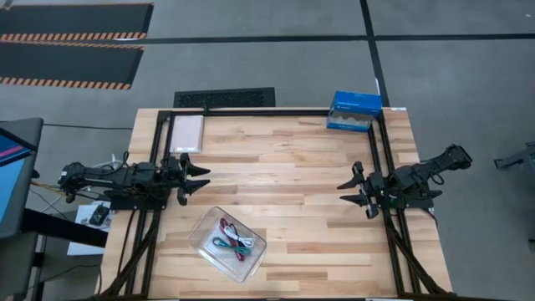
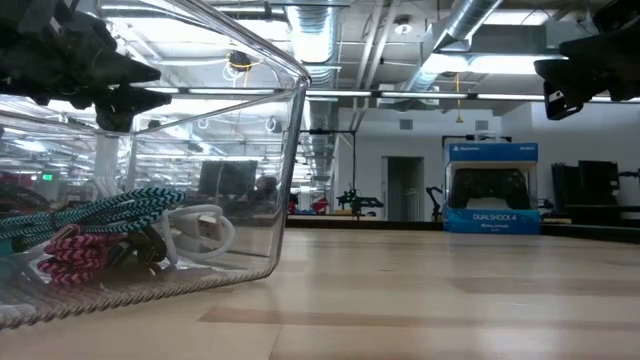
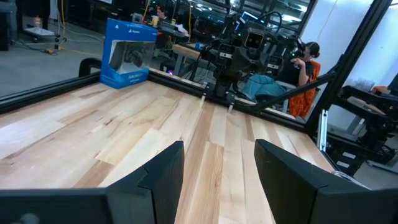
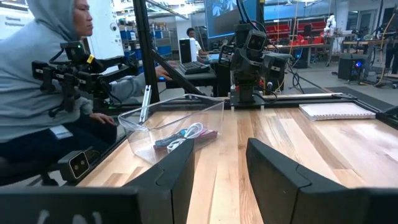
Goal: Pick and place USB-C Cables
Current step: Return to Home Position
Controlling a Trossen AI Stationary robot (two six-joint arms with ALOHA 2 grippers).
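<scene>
The USB-C cables (image 1: 231, 237) lie coiled together on the floor of the clear tray (image 1: 206, 224), which stands near the table's near edge. In the low view the teal (image 2: 95, 212), magenta-pink (image 2: 70, 250) and white (image 2: 205, 228) cables show through the tray's wall; the dark one is hard to make out. My left gripper (image 1: 201, 178) hovers open at the table's left side, above and beyond the tray. My right gripper (image 1: 349, 192) hovers open at the right side. Neither touches anything.
A blue DualShock box (image 1: 354, 110) stands at the far right corner. A white notebook (image 1: 186, 133) lies at the far left. A black frame (image 1: 267, 111) runs along the table's edges. A person in a grey hoodie (image 4: 43, 81) sits beyond the table's near edge.
</scene>
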